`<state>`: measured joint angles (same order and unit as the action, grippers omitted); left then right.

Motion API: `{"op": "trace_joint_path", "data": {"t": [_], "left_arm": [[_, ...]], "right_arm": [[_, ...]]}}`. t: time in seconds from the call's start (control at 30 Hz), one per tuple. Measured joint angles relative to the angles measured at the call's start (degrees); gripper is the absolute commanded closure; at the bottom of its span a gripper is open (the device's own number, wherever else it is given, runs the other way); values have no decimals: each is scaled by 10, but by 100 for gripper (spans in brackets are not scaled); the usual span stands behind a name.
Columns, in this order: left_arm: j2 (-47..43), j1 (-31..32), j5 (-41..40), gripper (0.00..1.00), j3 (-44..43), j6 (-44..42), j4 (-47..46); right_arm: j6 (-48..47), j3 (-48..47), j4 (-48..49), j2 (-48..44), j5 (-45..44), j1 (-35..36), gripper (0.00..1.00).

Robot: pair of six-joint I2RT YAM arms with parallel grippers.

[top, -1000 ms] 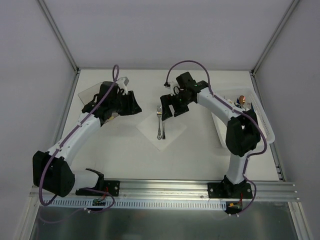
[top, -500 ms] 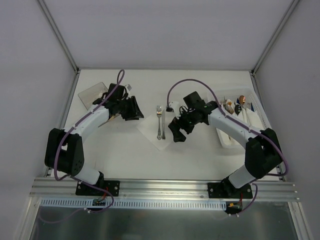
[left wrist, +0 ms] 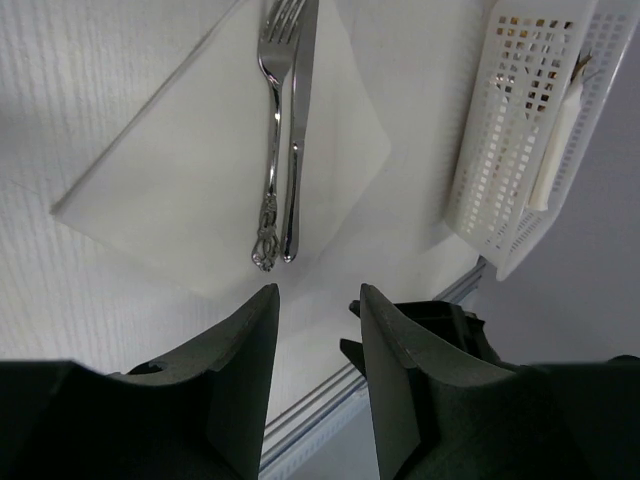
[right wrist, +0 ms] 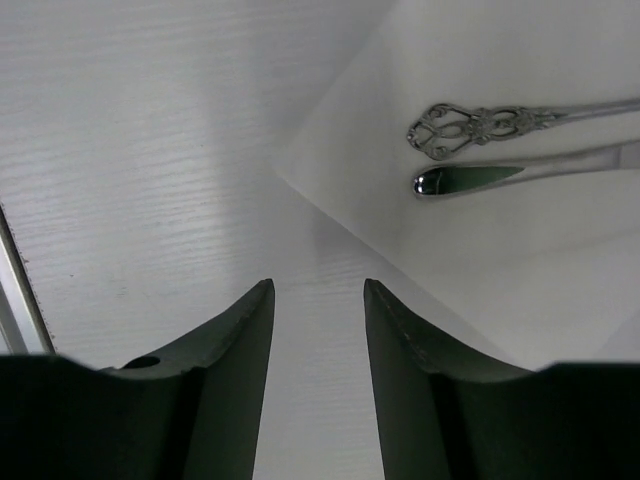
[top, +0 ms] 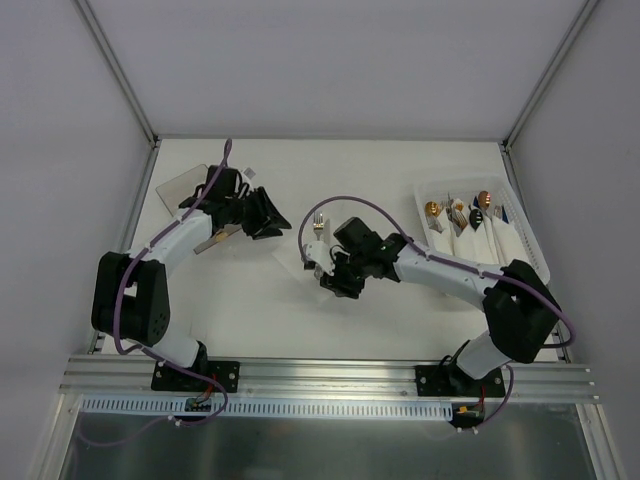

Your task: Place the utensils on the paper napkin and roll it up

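Moved: right end effector [right wrist: 318, 292] now at your napkin [right wrist: 520, 250] corner, apart, empty; left end effector [left wrist: 315, 295] likewise apart; utensils [left wrist: 297, 120] laid, rolling next.

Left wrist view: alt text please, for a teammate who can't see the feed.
A silver fork and table knife lie side by side on a white paper napkin on the white table. The left fingers, open and empty, frame the bottom of the picture, below the handles. A white perforated tray sits at upper right.

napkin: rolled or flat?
Spread flat: the napkin lies open, fork and knife side by side on it, no fold or roll visible.
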<state>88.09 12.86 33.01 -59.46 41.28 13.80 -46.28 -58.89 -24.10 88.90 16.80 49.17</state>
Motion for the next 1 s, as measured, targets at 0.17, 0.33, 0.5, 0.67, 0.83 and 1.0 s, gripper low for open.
{"op": "trace_joint_path", "data": {"t": [0.17,0.33,0.5,0.67,0.83,1.0], "left_arm": [[0,-2,31,59,26,21,-22],[0,-10,49,58,31,31,-31],[0,-23,60,56,33,33,-39],[-1,-45,70,56,54,32,-45],[-1,-57,70,55,65,31,-45],[-2,-57,70,55,67,30,-45]], "right_arm": [[-27,50,55,3,-28,43,52],[-41,72,107,13,-57,77,45],[-54,85,157,23,-68,94,44],[-69,85,183,40,-70,96,44],[-81,85,196,62,-69,97,47],[-93,79,220,76,-69,98,58]]}}
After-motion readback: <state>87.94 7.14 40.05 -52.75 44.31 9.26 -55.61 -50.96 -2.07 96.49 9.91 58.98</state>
